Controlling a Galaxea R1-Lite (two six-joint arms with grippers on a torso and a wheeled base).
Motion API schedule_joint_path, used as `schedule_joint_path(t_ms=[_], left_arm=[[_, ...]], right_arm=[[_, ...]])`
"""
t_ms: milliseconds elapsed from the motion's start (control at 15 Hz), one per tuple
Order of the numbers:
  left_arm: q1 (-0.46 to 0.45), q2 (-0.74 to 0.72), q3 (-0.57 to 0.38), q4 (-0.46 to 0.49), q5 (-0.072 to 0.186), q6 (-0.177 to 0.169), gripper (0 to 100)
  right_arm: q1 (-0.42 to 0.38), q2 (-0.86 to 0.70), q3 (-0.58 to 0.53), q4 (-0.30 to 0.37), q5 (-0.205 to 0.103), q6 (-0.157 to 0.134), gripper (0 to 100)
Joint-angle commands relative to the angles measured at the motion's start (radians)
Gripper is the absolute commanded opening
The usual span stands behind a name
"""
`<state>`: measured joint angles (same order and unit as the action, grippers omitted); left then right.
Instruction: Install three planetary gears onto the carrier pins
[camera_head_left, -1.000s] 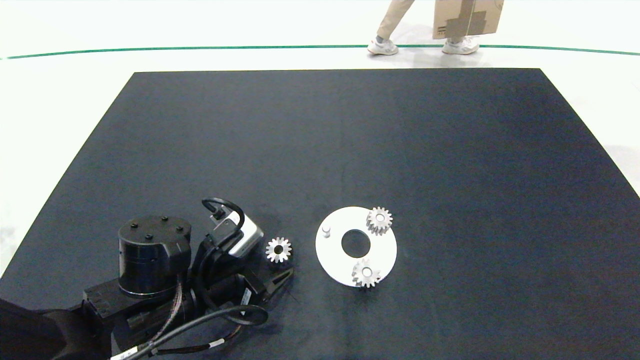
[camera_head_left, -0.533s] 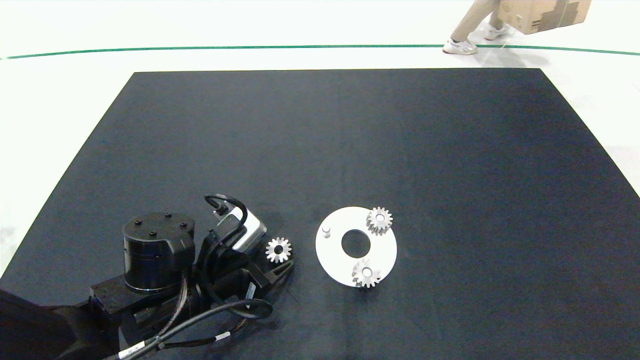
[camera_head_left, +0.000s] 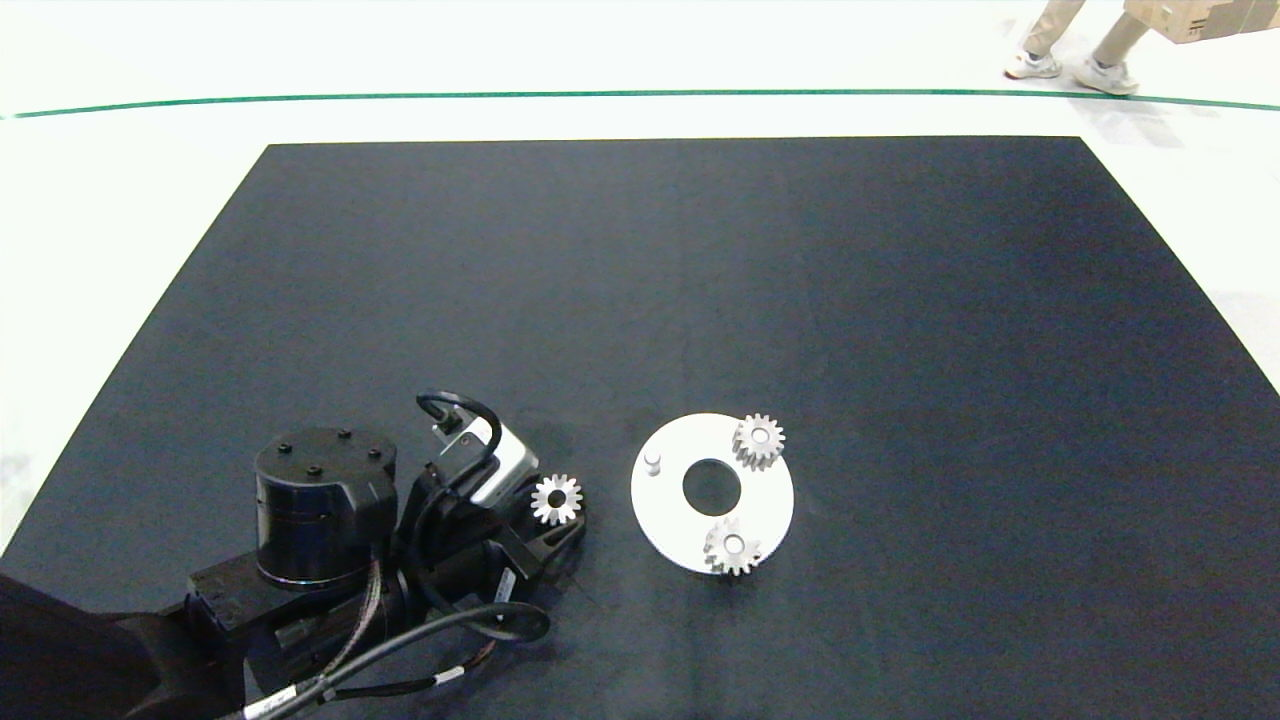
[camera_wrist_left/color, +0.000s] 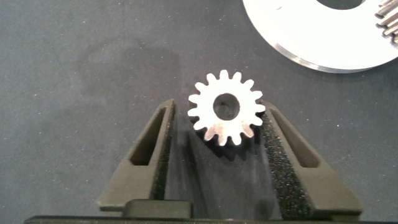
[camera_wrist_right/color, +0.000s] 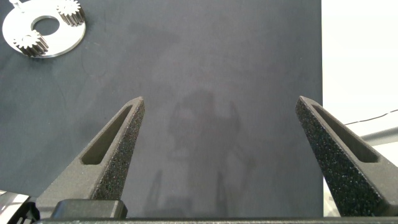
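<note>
3 gears, 3 pins, 1 disc

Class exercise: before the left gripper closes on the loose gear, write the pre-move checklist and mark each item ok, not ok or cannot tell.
1. Loose gear sits between the left gripper fingers: ok.
2. Fingers open, either side of the gear: ok.
3. Gear lies flat on the table: ok.
4. One carrier pin on the disc is free: ok.
5. Other two gears fully down on their pins: cannot tell.
6. Right gripper clear of the disc: ok.
</note>
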<state>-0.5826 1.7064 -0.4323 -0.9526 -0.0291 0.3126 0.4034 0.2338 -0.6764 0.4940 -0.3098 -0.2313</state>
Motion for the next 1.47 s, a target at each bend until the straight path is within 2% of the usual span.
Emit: schedule_joint_path(t_ms=[67,1133,1400,1467], left_arm=[[-0.005,0.004,0.0,-0.006,0.0,0.002,45],[-0.005,0.001,-0.002,-0.008,0.002,0.003,14],[-0.028,-0.019,0.001,-0.009,0.014,0.007,7],[-0.053,-0.051,-0.003,-0.002,0.031,0.007,7]], right_arm=[[0.0,0.001,-0.003,0.003,-0.002,-0.002,100],[-0.002,-0.008,-0.009,0.006,-0.002,-0.002,100],[-0.002,-0.01,-0.009,0.006,-0.002,-0.002,100],[0.0,-0.01,-0.009,0.008,-0.002,-0.002,100]])
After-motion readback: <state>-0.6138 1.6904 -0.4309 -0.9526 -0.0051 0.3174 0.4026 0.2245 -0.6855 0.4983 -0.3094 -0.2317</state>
